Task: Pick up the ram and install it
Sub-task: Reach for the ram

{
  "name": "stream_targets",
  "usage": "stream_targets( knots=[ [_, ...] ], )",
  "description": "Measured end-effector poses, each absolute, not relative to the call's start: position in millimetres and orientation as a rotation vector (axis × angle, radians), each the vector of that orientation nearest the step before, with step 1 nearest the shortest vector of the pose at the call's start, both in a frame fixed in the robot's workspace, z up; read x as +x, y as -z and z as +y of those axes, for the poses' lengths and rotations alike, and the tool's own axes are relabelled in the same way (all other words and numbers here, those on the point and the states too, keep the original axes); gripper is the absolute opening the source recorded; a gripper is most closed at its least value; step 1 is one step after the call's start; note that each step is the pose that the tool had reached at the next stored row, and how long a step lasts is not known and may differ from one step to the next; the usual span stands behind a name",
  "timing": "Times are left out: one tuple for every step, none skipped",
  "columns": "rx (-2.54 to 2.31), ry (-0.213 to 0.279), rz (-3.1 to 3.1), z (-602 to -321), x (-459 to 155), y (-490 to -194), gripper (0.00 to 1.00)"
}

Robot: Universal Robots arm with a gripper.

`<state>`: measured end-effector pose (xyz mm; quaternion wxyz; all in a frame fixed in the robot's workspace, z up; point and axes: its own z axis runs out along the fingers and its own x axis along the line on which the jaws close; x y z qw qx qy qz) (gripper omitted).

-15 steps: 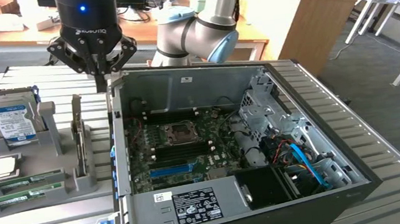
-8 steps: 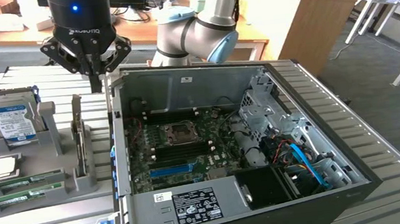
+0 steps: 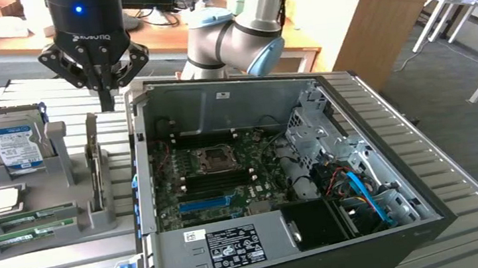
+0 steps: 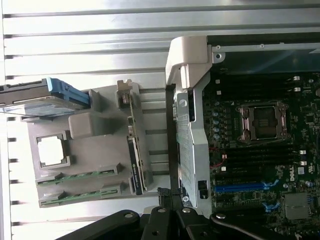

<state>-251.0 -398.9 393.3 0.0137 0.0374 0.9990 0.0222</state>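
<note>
My fingers [image 3: 107,100] are pressed together, empty, hanging above the grey holder [image 3: 96,219] beside the open computer case [image 3: 217,99]. The ram [image 3: 24,220] lies in the holder's near slots, at the exterior view's left.

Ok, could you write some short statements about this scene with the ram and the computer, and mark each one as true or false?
1. The ram lies in the gray holder. True.
2. The gripper holds the ram. False: it is shut and holds nothing.
3. The computer case is open, and its motherboard can be seen. True.
4. The hard drive is mounted inside the case. False: it stands in the holder, outside the case, on the exterior view's left.
5. The expansion card lies flat on the motherboard. False: it stands on edge in the holder.
</note>
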Motion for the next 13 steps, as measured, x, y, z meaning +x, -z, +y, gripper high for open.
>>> stream_targets(
  knots=[
    [0.116,-0.069,3.111,-398.8,-252.4,-393.3,0.10],
    [0.116,-0.069,3.111,-398.8,-253.7,-393.3,0.10],
    [0.117,-0.069,3.111,-398.8,-255.2,-393.3,0.10],
    [0.116,-0.069,3.111,-398.9,-256.5,-393.3,0.10],
    [0.117,-0.069,3.111,-398.9,-257.8,-393.3,0.10],
    [0.116,-0.069,3.111,-398.8,-259.1,-393.3,0.10],
    [0.116,-0.069,3.111,-398.8,-260.5,-393.3,0.10],
    [0.116,-0.069,3.111,-398.9,-262.2,-393.3,0.10],
    [0.116,-0.069,3.111,-398.9,-263.6,-393.3,0.10],
    [0.116,-0.069,3.111,-398.9,-265.1,-393.3,0.10],
    [0.116,-0.069,3.111,-398.9,-266.6,-393.3,0.10],
    [0.116,-0.069,3.111,-398.8,-268.2,-393.3,0.10],
    [0.116,-0.069,3.111,-398.9,-269.7,-393.3,0.10]
  ],
)
